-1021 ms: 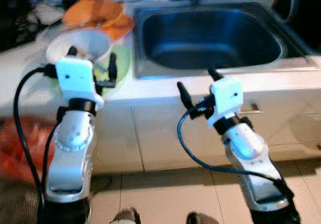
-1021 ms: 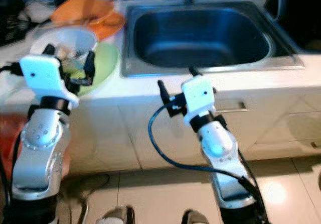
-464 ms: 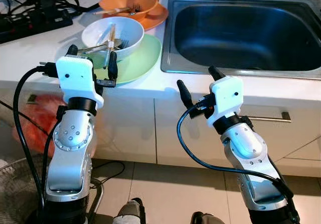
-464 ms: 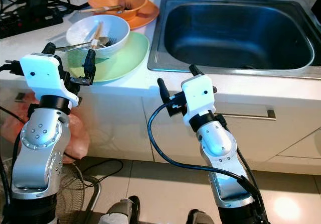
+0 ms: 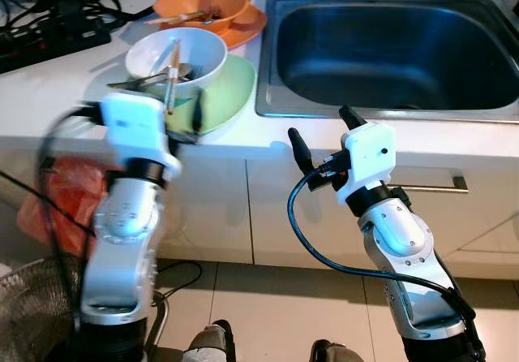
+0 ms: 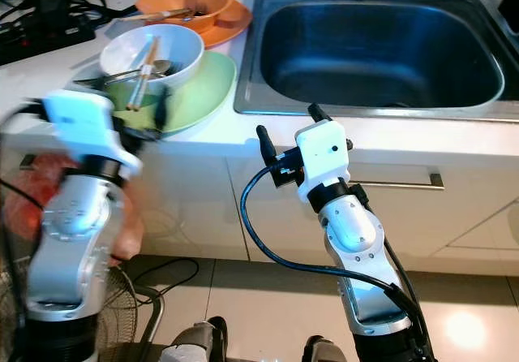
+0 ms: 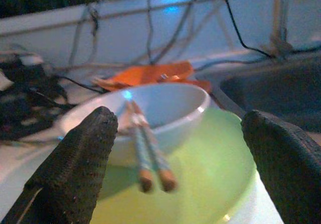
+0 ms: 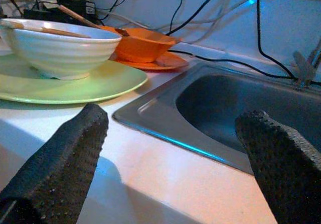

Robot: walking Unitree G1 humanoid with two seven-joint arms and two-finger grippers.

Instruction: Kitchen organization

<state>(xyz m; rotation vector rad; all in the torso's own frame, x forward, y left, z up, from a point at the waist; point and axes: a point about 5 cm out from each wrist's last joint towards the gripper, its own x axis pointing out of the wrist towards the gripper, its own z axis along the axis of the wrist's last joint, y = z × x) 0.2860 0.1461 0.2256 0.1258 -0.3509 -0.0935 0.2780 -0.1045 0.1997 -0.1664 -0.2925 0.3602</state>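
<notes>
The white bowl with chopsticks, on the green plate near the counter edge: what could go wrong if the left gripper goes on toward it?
1. The chopsticks jut over the rim of the white bowl toward the open left gripper; a finger may knock them out.
2. The green plate lies near the counter edge; a push could slide the stack.

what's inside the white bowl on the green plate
Chopsticks and metal cutlery lean in the white bowl, ends over its rim. The bowl's bottom beneath them is hidden.

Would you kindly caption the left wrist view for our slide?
Open left claw facing a white bowl holding chopsticks on a green plate.
</notes>
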